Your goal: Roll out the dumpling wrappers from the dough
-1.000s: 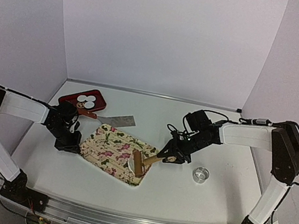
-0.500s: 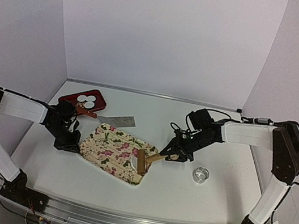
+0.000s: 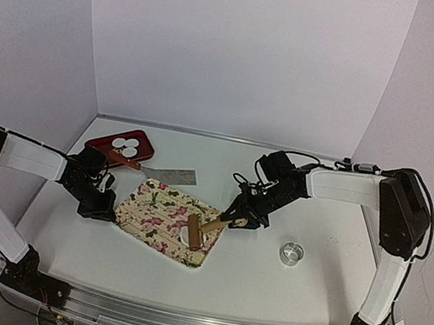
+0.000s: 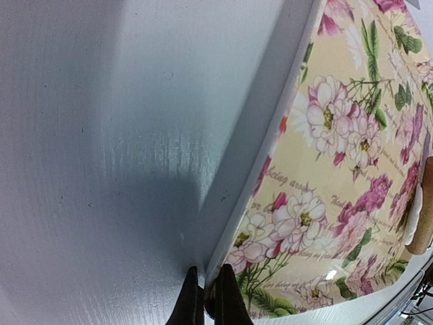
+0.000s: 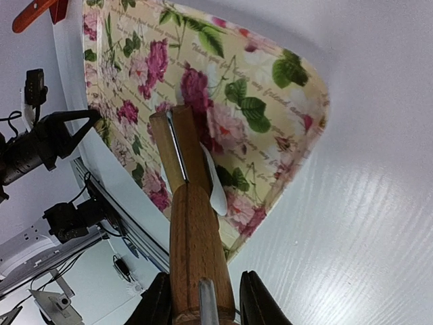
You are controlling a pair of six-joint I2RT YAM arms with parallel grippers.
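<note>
A floral tray (image 3: 155, 206) lies mid-table. A wooden rolling pin (image 3: 193, 231) rests on its right part, on a small white piece of dough (image 3: 182, 238). My right gripper (image 3: 241, 217) is shut on the pin's wooden handle (image 5: 193, 250). In the right wrist view the dough (image 5: 218, 191) shows as a thin flap beside the roller head. My left gripper (image 3: 101, 210) is shut on the tray's left rim (image 4: 270, 149), its fingertips (image 4: 230, 301) pinching the edge. White round dumpling wrappers (image 3: 126, 146) lie on a red plate (image 3: 101, 145) at the far left.
A metal scraper (image 3: 177, 176) with a red handle lies between the red plate and the tray. A small metal ring (image 3: 292, 253) stands on the table right of the tray. White walls close in the back and both sides.
My right gripper has pushed the rolling pin leftward and farther onto the tray, across the dough. The left gripper has kept its hold on the tray rim.
</note>
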